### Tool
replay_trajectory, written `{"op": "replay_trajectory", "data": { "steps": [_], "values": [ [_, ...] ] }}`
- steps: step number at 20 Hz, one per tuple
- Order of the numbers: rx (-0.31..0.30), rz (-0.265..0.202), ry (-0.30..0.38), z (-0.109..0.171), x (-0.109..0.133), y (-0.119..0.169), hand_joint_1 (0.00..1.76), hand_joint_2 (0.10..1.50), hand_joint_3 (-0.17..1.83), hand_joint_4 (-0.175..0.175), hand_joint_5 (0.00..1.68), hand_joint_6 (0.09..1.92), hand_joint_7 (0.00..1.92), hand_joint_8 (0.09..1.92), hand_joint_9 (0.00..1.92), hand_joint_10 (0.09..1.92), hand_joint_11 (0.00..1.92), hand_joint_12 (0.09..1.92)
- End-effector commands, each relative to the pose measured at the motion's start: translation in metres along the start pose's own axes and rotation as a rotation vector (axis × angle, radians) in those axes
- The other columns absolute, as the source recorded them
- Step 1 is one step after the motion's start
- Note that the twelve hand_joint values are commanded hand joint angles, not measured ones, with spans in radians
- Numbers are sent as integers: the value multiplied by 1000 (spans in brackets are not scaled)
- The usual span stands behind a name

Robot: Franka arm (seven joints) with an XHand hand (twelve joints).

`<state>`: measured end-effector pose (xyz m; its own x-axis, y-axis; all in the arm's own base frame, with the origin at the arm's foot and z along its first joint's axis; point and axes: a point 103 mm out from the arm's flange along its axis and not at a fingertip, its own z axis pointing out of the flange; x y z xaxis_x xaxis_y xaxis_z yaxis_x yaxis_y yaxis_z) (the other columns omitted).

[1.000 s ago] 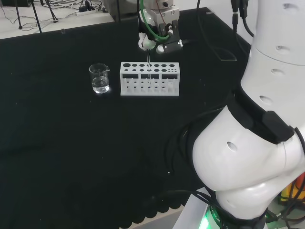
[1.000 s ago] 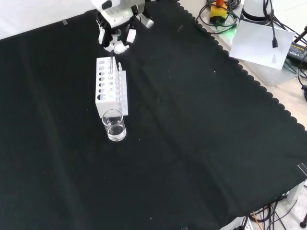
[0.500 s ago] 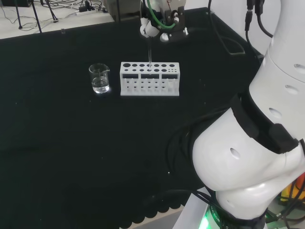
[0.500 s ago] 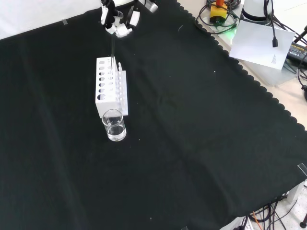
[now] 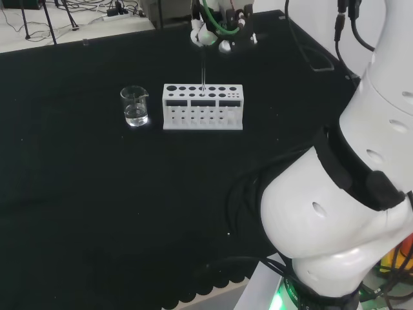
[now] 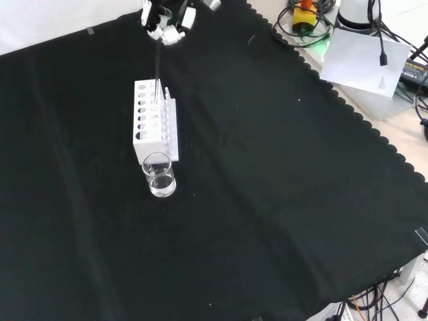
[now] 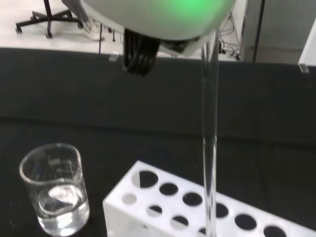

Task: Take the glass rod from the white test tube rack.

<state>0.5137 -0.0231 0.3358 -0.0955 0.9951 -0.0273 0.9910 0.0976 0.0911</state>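
The glass rod (image 5: 202, 71) is being held upright, pinched in the hand (image 5: 213, 35), with its lower end at a top hole of the white test tube rack (image 5: 202, 107) (beaker (image 5: 135, 106) beside). Extraction is judged under way; a straight vertical lift is being called for next.

I work in a lab: my black-clothed worktop (image 6: 267, 200) carries a white test tube rack (image 5: 202, 107) and beaker (image 5: 135, 106) (cables (image 6: 304, 20) trail nearby).
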Motion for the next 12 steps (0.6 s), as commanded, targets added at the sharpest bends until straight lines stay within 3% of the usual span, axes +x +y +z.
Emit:
{"op": "replay_trajectory", "data": {
  "steps": [1,12],
  "values": [
    [-35,-22,13,-23,16,-2,1213,569,913,-175,1179,953,1552,1049,1854,779,1813,729],
    [-46,-70,13,-42,40,-8,1213,566,917,-175,1181,953,1551,1050,1858,774,1814,729]
  ]
}}
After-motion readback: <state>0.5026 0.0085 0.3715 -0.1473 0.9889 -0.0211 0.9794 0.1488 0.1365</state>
